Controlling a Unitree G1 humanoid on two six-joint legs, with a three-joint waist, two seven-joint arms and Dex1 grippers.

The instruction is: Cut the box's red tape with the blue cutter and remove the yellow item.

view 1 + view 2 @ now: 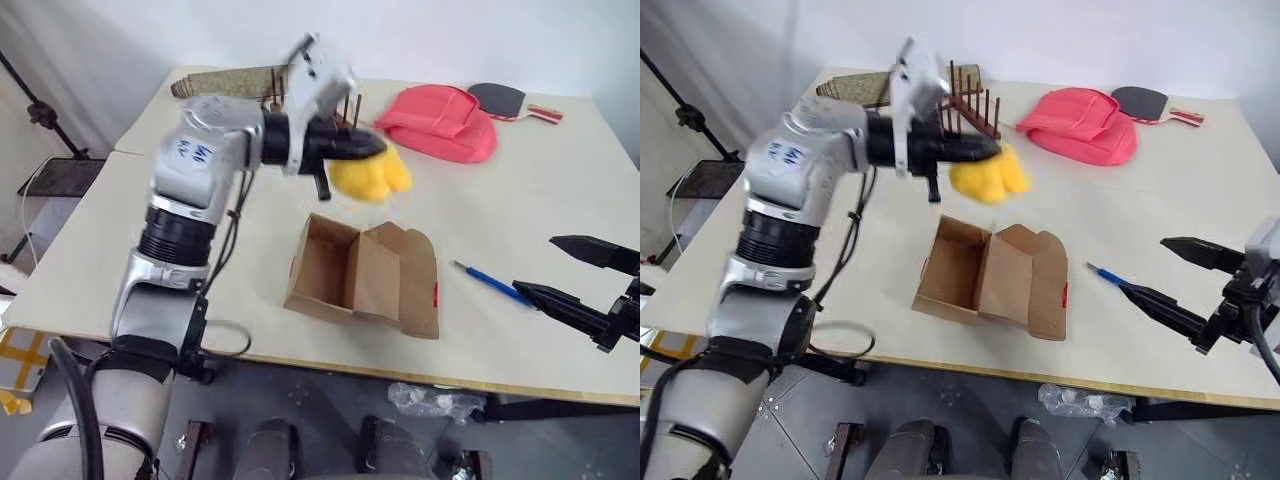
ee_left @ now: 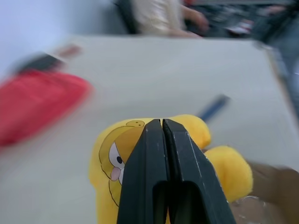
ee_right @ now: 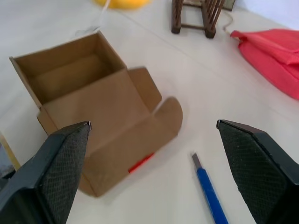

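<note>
The bench [image 1: 560, 160] carries everything, and the task looks all but finished. At its far side lie a pink-red fabric bag [image 1: 442, 122], a table-tennis paddle [image 1: 505, 100] and a wooden rack [image 1: 970, 105]. Near the front edge the box [image 1: 362, 275] lies open, its lid folded back and its inside empty as far as the views show; a scrap of the red tape [image 3: 141, 163] clings to the lid's edge, so the cut appears made. The left gripper [image 1: 375, 150] hangs in the air above and behind the box, its fingers pressed together and pinching the yellow item [image 1: 372, 177], a plush toy with a printed face, clear of the cardboard. The right gripper [image 1: 575, 270] hovers over the front right of the bench, fingers spread wide and holding nothing. The blue cutter [image 1: 495, 283] rests on the bench just beside it. What seems left is only setting the toy down.
</note>
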